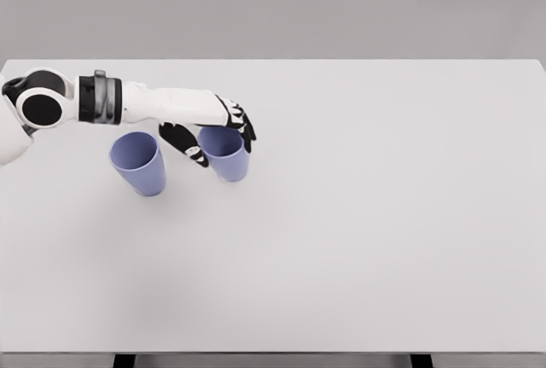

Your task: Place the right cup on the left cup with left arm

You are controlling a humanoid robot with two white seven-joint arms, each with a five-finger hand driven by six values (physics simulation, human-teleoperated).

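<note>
Left hand (223, 133) closed around the right cup (227, 154) near its rim, beside the left cup (139, 163).
Both 2 blue cups looked light, stiff and smooth, so likely slippery; the rim grip seemed sound. The white bench (384, 214) lay open rightward, edges well apart.

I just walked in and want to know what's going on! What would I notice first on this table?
First you'd spot the robot's left hand reaching in from the left side, its dark fingers wrapped around the rim of the right cup. Just left of it stands a matching blue cup, the left cup, upright and apart from the hand. Both sit on the left part of a big white table.
</note>
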